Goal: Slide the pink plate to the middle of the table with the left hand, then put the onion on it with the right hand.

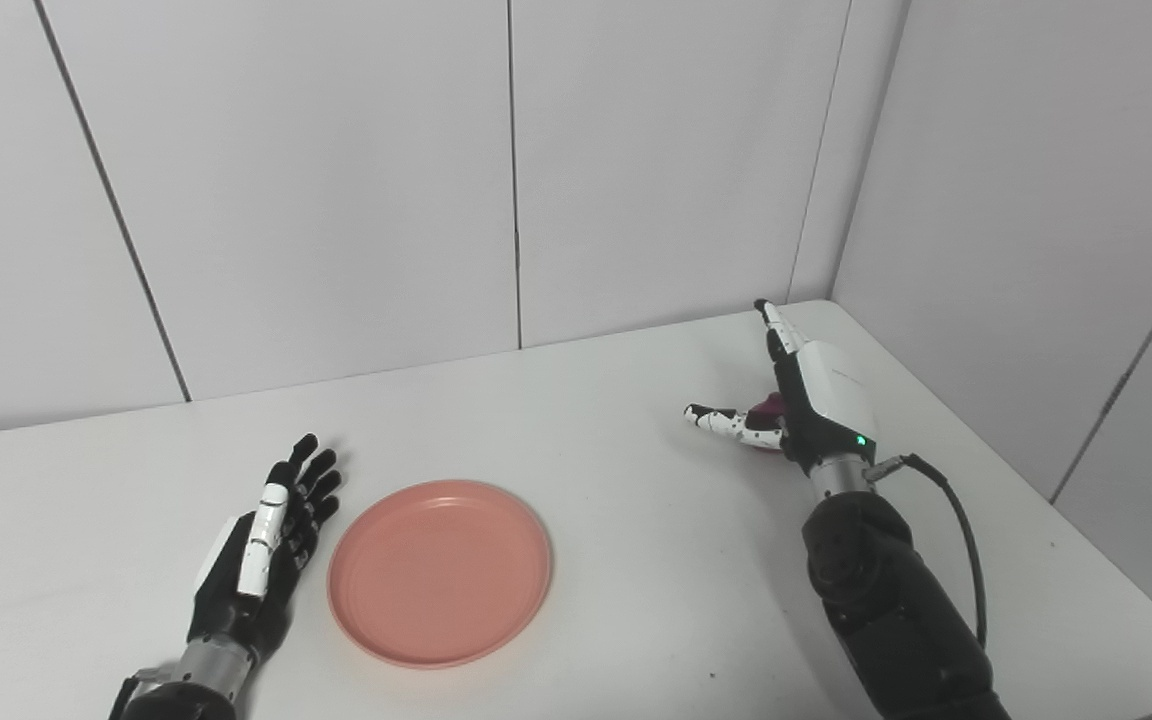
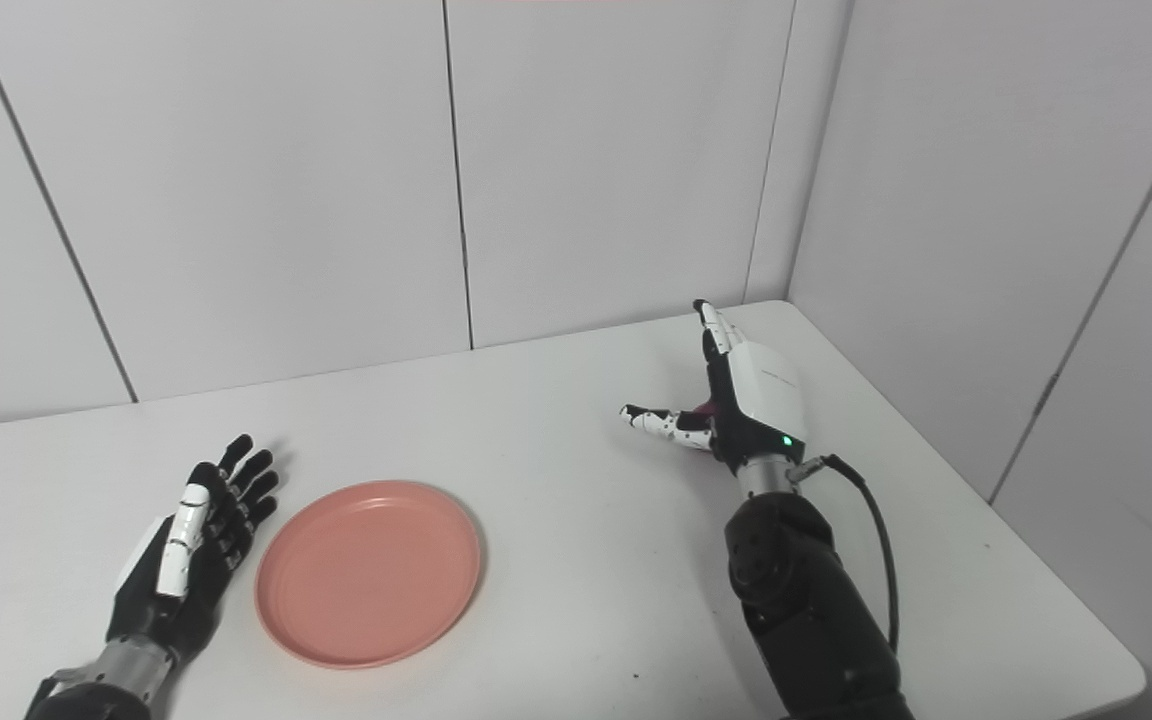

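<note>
Two hands lie before us on the white table (image 1: pixel 596 420): our left hand (image 1: pixel 261 545) at eight o'clock, fingers spread and empty, just beside the pink plate (image 1: pixel 439 572), while at two o'clock our right hand (image 1: pixel 806 400) stands open-fingered against the mostly hidden onion (image 1: pixel 768 406).

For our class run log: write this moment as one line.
left hand: open, beside pink plate | plate: empty | right hand: open around onion, mostly hidden | onion: on table
</note>
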You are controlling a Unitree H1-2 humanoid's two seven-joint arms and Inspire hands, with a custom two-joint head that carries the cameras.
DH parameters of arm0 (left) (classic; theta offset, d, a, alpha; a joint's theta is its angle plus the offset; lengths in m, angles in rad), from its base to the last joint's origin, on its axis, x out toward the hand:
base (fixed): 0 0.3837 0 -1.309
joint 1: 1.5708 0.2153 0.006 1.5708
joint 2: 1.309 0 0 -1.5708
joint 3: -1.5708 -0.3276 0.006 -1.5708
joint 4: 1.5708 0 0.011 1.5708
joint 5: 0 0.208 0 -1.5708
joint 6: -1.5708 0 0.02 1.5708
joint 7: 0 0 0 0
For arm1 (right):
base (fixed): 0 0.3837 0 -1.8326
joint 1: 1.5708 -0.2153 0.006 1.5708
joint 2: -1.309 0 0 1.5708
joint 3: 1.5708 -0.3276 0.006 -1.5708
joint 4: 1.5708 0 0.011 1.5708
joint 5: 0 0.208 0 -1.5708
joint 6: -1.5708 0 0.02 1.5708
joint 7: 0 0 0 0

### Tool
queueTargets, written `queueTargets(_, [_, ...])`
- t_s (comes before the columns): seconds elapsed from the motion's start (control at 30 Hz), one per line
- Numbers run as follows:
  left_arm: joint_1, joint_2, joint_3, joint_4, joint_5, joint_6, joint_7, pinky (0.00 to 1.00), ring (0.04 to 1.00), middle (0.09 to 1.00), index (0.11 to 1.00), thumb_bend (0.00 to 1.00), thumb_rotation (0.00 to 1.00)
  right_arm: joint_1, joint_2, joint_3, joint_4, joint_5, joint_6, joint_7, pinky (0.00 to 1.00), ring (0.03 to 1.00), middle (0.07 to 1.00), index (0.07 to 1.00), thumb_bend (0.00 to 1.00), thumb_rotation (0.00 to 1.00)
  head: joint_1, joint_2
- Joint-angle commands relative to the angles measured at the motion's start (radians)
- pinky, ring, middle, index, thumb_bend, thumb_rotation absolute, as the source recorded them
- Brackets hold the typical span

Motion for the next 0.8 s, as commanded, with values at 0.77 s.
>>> queueTargets(0.77, [0.024, 0.001, -0.003, 0.005, 0.0, 0.007, -0.013, 0.98, 0.981, 0.984, 0.984, 0.65, 1.0, -0.105, -0.068, 0.025, 0.122, -0.005, 0.097, -0.012, 0.87, 0.899, 0.917, 0.937, 0.84, 0.57, 0.012, -0.007])
